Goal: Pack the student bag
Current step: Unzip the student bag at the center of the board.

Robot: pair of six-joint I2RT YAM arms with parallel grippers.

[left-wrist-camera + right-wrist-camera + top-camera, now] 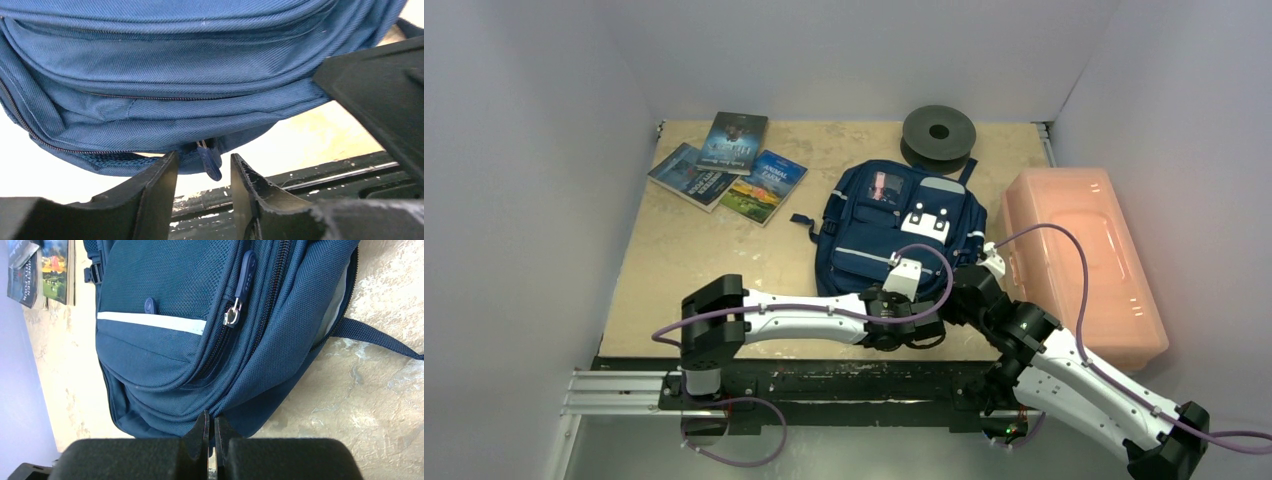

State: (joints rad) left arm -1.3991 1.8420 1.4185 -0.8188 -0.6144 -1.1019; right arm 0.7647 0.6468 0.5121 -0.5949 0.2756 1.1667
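The student bag (902, 222), a navy backpack with white trim, lies flat in the middle of the table. My left gripper (916, 328) is at the bag's near edge. In the left wrist view it is open (204, 167), and a blue zipper pull (211, 162) hangs between its fingertips without touching them, under the bag (175, 75). My right gripper (972, 283) is at the bag's near right corner. In the right wrist view it is shut (210, 424) on a fold of the bag's fabric (200, 340) by a seam. Another zipper pull (245, 275) lies on the bag's front.
Three books (729, 165) lie at the back left and also show in the right wrist view (40, 270). A dark spool (938, 132) stands behind the bag. A pink translucent box (1079, 260) sits right of the bag. The black rail (325, 175) runs along the near table edge.
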